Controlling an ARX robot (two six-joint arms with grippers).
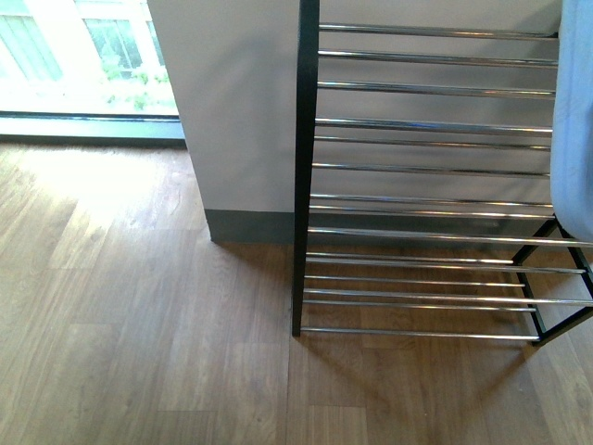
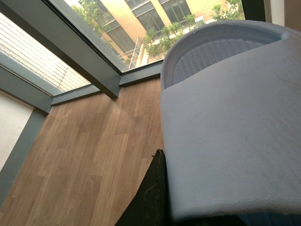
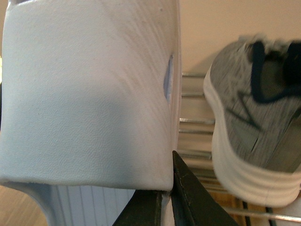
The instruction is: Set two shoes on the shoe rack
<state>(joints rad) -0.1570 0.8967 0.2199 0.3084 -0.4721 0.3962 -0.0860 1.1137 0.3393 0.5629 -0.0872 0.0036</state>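
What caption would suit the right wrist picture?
A pale blue slide sandal held close to the camera, beside a grey sneaker on the shoe rack.

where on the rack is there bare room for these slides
In the front view the shoe rack shows bare rods from its black upright across every visible tier. It is crowded toward its far end: the right wrist view shows a grey sneaker already on the rods, beside the held slide.

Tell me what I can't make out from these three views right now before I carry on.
- Front view: both arms out of frame; only a sliver of pale blue moulded slide sandal at the edge, beside the silver-rod shoe rack.
- Left wrist view: the sandal fills the right half of the frame, hiding the rack and most of the left gripper.
- Right wrist view: the grey knit sneaker is blurred and cropped; its contact with the rods is unclear.
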